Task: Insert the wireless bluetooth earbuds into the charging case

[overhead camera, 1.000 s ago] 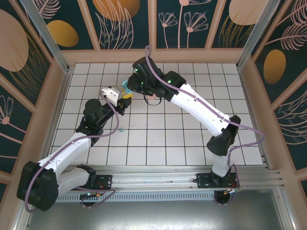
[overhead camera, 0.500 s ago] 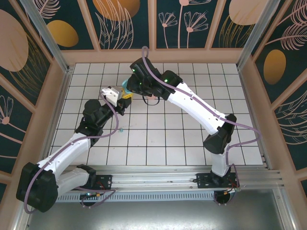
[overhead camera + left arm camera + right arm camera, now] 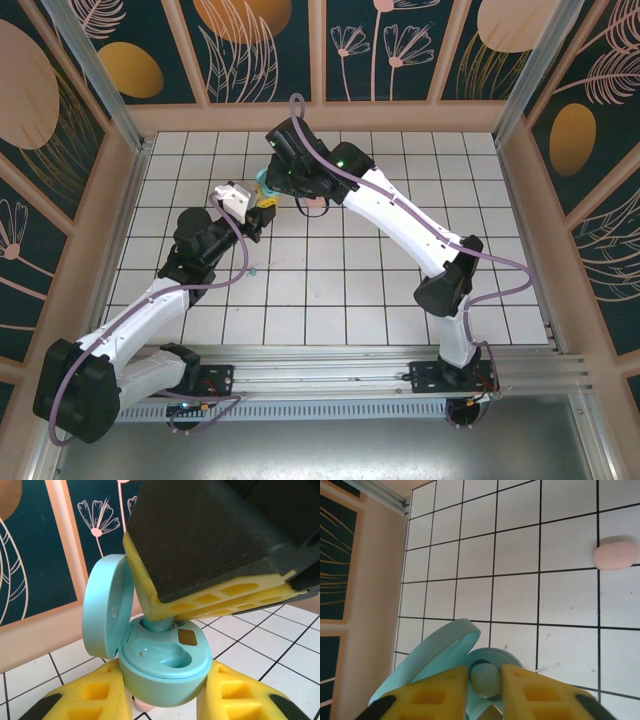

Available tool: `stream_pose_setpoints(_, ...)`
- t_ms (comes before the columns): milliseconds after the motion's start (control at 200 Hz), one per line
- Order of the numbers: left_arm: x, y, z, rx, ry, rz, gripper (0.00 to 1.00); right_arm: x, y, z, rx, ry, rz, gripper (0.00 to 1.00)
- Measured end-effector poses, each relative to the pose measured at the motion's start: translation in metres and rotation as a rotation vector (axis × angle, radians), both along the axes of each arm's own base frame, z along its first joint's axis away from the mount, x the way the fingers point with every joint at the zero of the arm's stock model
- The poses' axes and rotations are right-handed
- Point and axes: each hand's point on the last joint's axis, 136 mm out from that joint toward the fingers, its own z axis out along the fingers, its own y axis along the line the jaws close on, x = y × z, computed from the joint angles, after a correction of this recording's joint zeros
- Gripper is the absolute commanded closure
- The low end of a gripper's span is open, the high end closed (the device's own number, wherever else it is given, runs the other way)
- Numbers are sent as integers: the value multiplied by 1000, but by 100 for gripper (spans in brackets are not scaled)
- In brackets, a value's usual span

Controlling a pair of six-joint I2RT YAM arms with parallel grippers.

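While hand-held, one earbud point(image 3: 485, 678), one case point(image 3: 166, 674)

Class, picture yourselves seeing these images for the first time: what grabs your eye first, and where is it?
The open teal charging case, lid up, sits clamped in the left hand above the tiled floor, left of centre. The right hand pinches a teal earbud right at the case's well. A pink oval case lies alone on a tile nearby.

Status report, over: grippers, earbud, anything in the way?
Left gripper shut on open teal case. Right gripper shut on teal earbud, its tip in a socket of the case. Pink case lies apart, out of the way.
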Motion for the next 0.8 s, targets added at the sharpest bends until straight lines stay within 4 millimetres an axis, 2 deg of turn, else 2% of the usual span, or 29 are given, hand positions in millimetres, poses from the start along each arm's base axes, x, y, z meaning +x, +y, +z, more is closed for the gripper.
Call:
stream_pose_setpoints(170, -1, -1, -4, 14, 9, -9, 82, 0, -3, -4, -40, -8, 16, 92)
stream_pose_setpoints(375, -7, -6, -9, 40, 9, -50, 81, -3, -6, -7, -95, -25, 74, 98)
stream_pose_setpoints(575, -17, -15, -14, 66, 10, -132, 81, -13, -20, -13, -116, -8, 159, 100)
stream_pose_setpoints(801, -31, -26, -9, 65, -15, -233, 81, -30, -36, -6, -53, 17, 249, 100)
